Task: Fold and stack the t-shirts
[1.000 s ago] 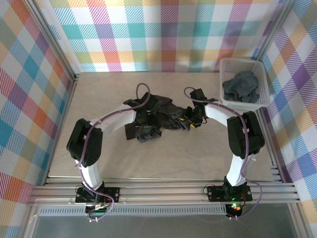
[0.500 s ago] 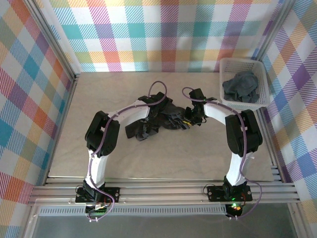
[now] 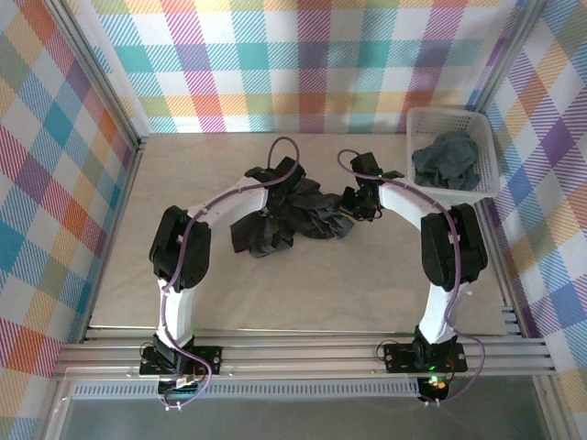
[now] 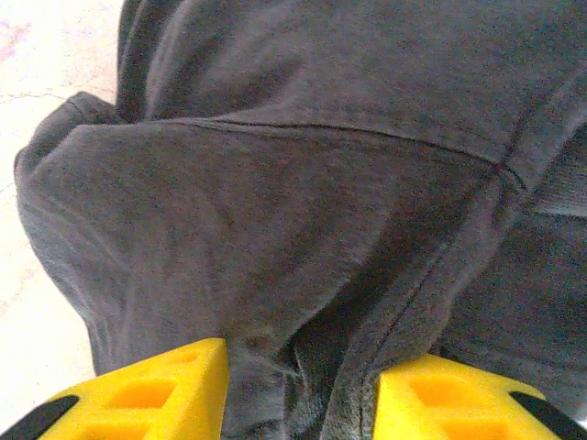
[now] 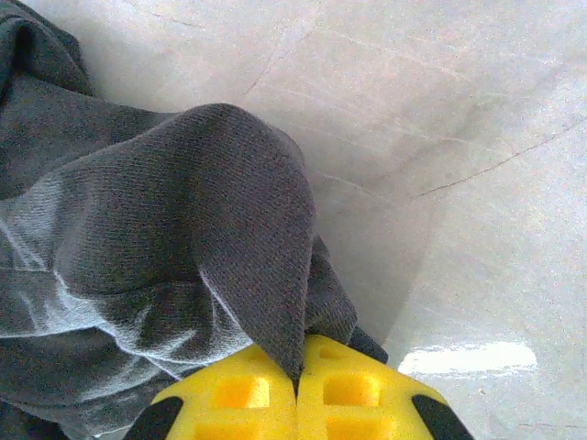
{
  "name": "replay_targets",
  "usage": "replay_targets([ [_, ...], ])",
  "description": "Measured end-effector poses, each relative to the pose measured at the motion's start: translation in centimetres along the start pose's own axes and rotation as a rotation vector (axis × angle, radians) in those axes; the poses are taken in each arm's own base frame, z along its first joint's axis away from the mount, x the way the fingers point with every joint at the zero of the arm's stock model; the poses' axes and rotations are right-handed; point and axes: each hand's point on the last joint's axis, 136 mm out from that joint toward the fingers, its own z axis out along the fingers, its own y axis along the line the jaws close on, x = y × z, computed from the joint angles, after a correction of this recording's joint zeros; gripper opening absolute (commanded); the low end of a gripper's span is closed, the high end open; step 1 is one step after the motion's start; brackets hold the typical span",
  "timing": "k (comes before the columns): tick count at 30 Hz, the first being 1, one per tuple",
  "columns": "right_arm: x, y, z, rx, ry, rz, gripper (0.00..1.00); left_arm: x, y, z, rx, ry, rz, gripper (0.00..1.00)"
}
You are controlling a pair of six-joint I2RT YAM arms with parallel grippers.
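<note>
Right gripper (image 5: 297, 374): its fingers are pressing together on a peaked fold of the dark t-shirt (image 5: 165, 229), and the cloth is rising from the pinch like a small tent.
Left gripper (image 4: 298, 403): its fingers are standing apart with a bunched fold of the dark cloth lying between them. Whether they are squeezing it I cannot tell.
T-shirt: it is lying crumpled in a heap about the middle of the bench (image 3: 367, 284), between the two arms.
Step in hand: by my reading, the arms are taking hold of the heap at two sides to open it out before any folding.
Next move: it is calling for a sure hold on the left, then for drawing the two grips apart so the shirt spreads flat. A thick bunch could drag hidden layers along.
Top view: it is showing the whole heap, both arms bending in, and the white basket (image 3: 446, 111) at the far right holding grey cloth (image 3: 447, 163).
Wrist views: they are giving the seams, the weave and the pinch itself, all too small to read from above.
</note>
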Motion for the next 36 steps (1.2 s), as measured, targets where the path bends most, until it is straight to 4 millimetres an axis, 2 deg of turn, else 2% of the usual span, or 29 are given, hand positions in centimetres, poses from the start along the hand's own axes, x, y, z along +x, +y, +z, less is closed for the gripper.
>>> replay_targets([
  [2, 0.1, -0.1, -0.1, 0.003, 0.003, -0.003, 0.00, -0.4, 0.0, 0.0, 0.010, 0.002, -0.005, 0.27],
  [4, 0.2, -0.1, -0.3, 0.006, 0.006, -0.006, 0.00, -1.1, -0.1, 0.2, 0.016, -0.003, -0.010, 0.13],
  [5, 0.2, -0.1, -0.4, 0.006, 0.005, -0.008, 0.00, -1.4, -0.1, 0.2, 0.017, -0.007, -0.011, 0.02],
  [11, -0.2, 0.1, -2.0, 0.002, -0.030, -0.017, 0.00, -2.6, 0.8, -0.4, -0.007, -0.033, -0.046, 0.00],
  [14, -0.9, 0.7, -3.5, 0.001, -0.061, -0.029, 0.00, -4.0, 2.1, -1.5, -0.025, -0.065, -0.101, 0.00],
  [17, -2.8, 2.0, -5.8, -0.003, -0.118, -0.065, 0.00, -6.4, 4.4, -3.8, -0.035, -0.124, -0.175, 0.00],
  [19, -5.1, 3.8, -8.3, -0.027, -0.197, -0.103, 0.00, -8.8, 6.5, -6.2, -0.032, -0.198, -0.236, 0.00],
  [23, -9.0, 7.5, -14.6, -0.090, -0.370, -0.176, 0.00, -13.3, 10.3, -12.7, 0.013, -0.369, -0.337, 0.00],
  [25, -10.1, 8.7, -17.3, -0.116, -0.434, -0.199, 0.00, -14.7, 11.4, -15.5, 0.056, -0.431, -0.362, 0.00],
  [27, -10.6, 9.3, -19.3, -0.130, -0.481, -0.213, 0.00, -15.2, 12.0, -17.5, 0.084, -0.470, -0.378, 0.00],
  [29, -10.6, 9.2, -20.5, -0.130, -0.503, -0.222, 0.00, -14.8, 12.5, -18.5, 0.086, -0.479, -0.383, 0.00],
  [34, -10.8, 8.5, -22.5, -0.126, -0.543, -0.218, 0.00, -12.4, 14.1, -19.2, 0.062, -0.461, -0.418, 0.00],
  [36, -11.0, 8.2, -23.4, -0.122, -0.565, -0.230, 0.00, -12.5, 15.4, -20.2, 0.059, -0.486, -0.451, 0.00],
])
